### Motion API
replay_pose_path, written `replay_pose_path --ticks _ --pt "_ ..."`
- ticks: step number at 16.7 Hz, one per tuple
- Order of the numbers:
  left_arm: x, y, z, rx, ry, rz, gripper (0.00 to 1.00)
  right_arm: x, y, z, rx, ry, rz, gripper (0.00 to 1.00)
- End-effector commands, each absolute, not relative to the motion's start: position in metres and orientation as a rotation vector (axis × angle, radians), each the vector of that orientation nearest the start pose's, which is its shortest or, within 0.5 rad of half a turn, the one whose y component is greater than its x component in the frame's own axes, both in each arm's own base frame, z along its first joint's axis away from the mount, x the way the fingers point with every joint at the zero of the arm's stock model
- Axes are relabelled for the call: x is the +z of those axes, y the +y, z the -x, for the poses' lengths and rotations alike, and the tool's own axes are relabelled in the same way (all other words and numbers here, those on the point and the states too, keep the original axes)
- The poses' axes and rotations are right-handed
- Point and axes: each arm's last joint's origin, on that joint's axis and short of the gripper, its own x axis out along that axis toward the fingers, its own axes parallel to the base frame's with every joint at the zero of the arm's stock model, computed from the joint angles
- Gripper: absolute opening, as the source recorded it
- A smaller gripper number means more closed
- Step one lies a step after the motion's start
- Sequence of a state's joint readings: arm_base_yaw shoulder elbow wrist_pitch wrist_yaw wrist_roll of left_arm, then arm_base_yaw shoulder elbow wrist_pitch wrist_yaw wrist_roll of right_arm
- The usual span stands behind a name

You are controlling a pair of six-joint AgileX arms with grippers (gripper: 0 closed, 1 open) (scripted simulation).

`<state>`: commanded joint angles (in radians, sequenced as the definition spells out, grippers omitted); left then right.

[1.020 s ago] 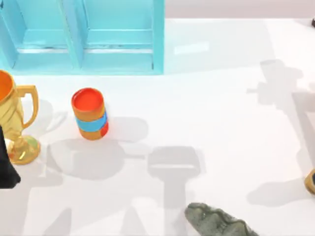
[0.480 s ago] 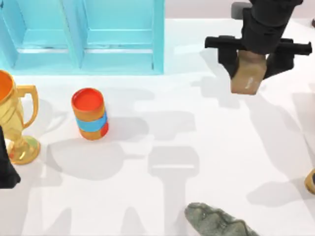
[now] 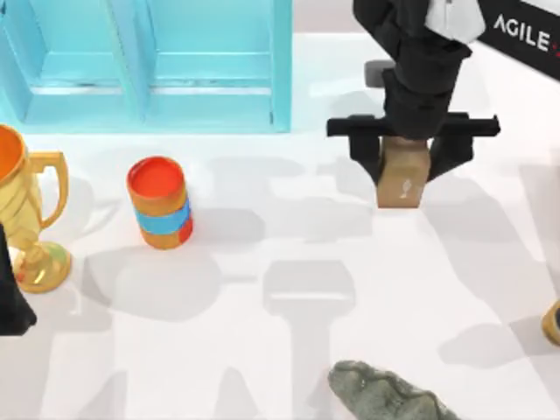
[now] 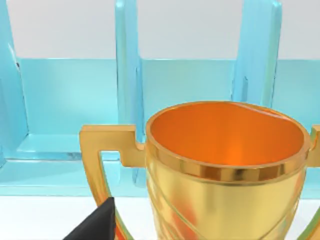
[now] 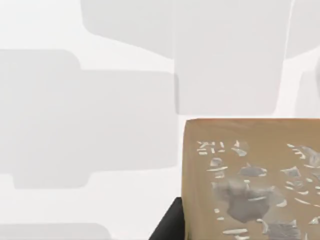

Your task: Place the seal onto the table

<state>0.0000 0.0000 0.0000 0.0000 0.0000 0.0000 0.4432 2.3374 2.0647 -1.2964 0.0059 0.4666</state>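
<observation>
**Lowering the seal to the bench**

Carried by the right end effector (image 3: 402, 162), the seal (image 3: 402, 181) is held clamped between the two fingers, over open white bench (image 3: 289, 350) just right of the blue shelf (image 3: 149, 70). A straight, level descent is called for, with release only once the base is judged flat on the surface; the orange cup (image 3: 159, 202) is well apart. The seal is seen as a tan, wood-like upright block, white marks scattered on its face. The left arm is parked beside the gold trophy (image 3: 22, 219).

A rendered simulation: flat white table (image 3: 262, 350), light-blue shelf unit (image 3: 149, 66), glossy gold trophy (image 4: 225, 170).
</observation>
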Motion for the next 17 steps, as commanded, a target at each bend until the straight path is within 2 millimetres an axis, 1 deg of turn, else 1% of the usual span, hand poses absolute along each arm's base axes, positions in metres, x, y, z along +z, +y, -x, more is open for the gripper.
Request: replay_pose_path --ticks 3,10,14,17 --pt "0.16 -0.001 -0.106 0.0 0.0 0.0 1.0 0.179 0.201 -0.415 -0.016 1.57 -0.013 0.0" --pt "0.16 -0.001 -0.106 0.0 0.0 0.0 1.0 0.14 0.203 -0.415 -0.01 1.567 -0.01 0.0" --pt "0.16 -0.001 -0.106 0.0 0.0 0.0 1.0 0.138 0.203 -0.414 -0.01 1.569 -0.009 0.0" --pt "0.16 -0.001 -0.106 0.0 0.0 0.0 1.0 0.138 0.203 -0.414 -0.01 1.569 -0.009 0.23"
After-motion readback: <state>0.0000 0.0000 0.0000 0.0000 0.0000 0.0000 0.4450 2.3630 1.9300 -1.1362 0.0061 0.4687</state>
